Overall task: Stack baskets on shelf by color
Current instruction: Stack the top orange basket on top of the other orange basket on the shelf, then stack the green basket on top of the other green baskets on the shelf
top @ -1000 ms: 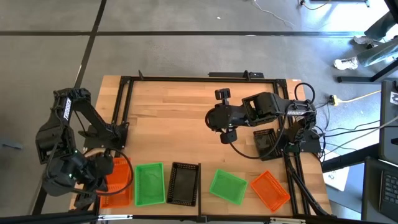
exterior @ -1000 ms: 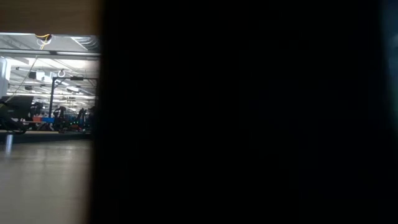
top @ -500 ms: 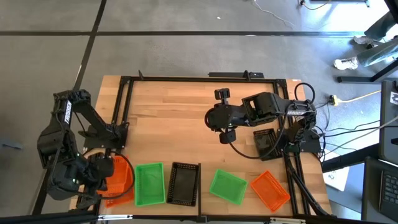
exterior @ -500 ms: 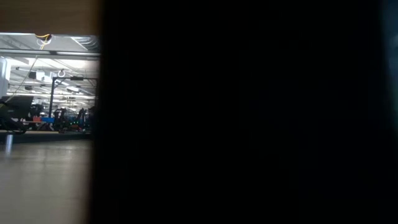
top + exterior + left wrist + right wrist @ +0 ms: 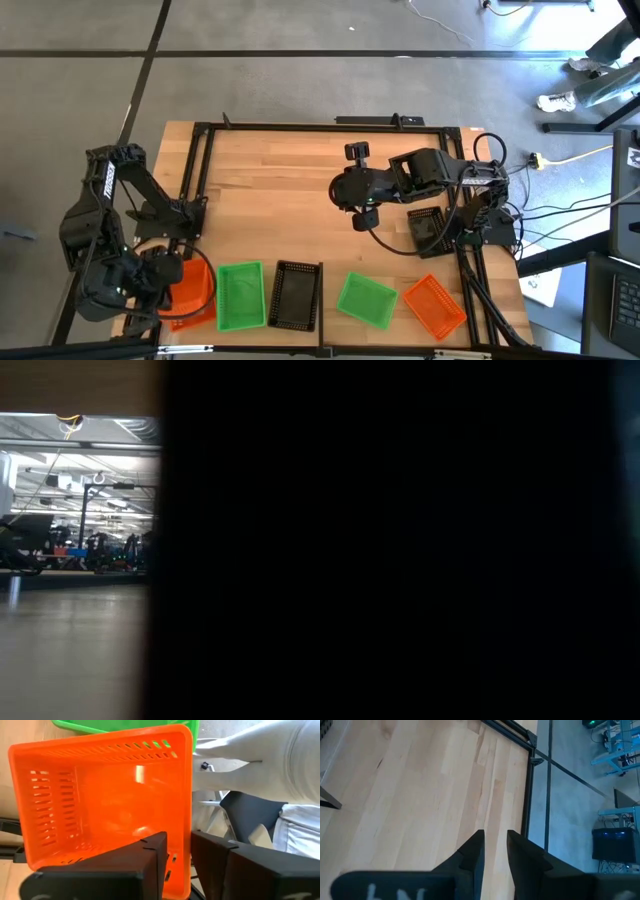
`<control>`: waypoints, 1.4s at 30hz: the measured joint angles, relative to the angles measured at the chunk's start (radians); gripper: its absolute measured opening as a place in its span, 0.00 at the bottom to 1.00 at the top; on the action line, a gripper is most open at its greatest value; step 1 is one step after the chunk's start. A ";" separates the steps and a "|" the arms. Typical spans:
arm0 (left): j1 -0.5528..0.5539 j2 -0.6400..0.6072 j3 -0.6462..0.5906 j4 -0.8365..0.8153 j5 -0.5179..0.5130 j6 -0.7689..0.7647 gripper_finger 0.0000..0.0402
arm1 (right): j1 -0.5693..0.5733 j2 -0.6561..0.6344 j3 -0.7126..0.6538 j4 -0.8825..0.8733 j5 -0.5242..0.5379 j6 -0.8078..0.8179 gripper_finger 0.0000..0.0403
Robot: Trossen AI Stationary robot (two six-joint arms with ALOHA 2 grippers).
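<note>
Left gripper (image 5: 176,857) straddles the near wall of an orange basket (image 5: 107,802) at the table's front-left corner; one finger inside, one outside, a sliver of gap on each side, so spread rather than pinching. Judgement: finish letting go of the wall and draw the hand away, keep the basket level, and clear the green basket (image 5: 240,295) just beside it.

Right gripper (image 5: 362,205) hovers over bare tabletop (image 5: 420,795) mid-table, fingers slightly parted, holding nothing.

Containers: black basket (image 5: 296,295), second green basket (image 5: 366,299) and second orange basket (image 5: 434,305) sit along the front edge. All appear empty. Shelf not identifiable.
</note>
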 joint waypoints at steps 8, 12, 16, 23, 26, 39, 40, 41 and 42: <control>0.000 -0.001 0.000 0.074 0.010 0.005 0.18 | 0.000 0.000 0.000 0.000 0.000 0.000 0.21; 0.000 -0.001 0.000 0.074 0.019 0.005 0.18 | 0.000 0.000 0.000 0.000 0.000 0.000 0.21; 0.000 -0.001 0.000 0.074 -0.075 0.062 0.18 | 0.000 -0.003 0.000 -0.004 -0.002 0.016 0.21; 0.000 -0.001 0.000 0.045 -0.378 0.266 0.18 | 0.006 -0.074 0.000 -0.076 -0.085 0.175 0.21; 0.000 -0.001 0.000 -0.006 -0.528 0.319 0.18 | 0.029 -0.102 0.000 -0.159 -0.086 0.235 0.21; 0.078 -0.002 0.000 -0.160 -0.848 0.334 0.18 | 0.186 -0.226 -0.215 -0.166 -0.286 0.520 0.21; 0.087 -0.002 0.000 -0.160 -0.848 0.341 0.18 | 0.198 -0.233 -0.253 -0.164 -0.294 0.571 0.21; 0.096 -0.002 0.000 -0.160 -0.848 0.346 0.18 | 0.210 -0.235 -0.290 -0.164 -0.299 0.625 0.21; 0.106 -0.002 0.000 -0.160 -0.848 0.349 0.18 | 0.221 -0.237 -0.329 -0.162 -0.313 0.674 0.21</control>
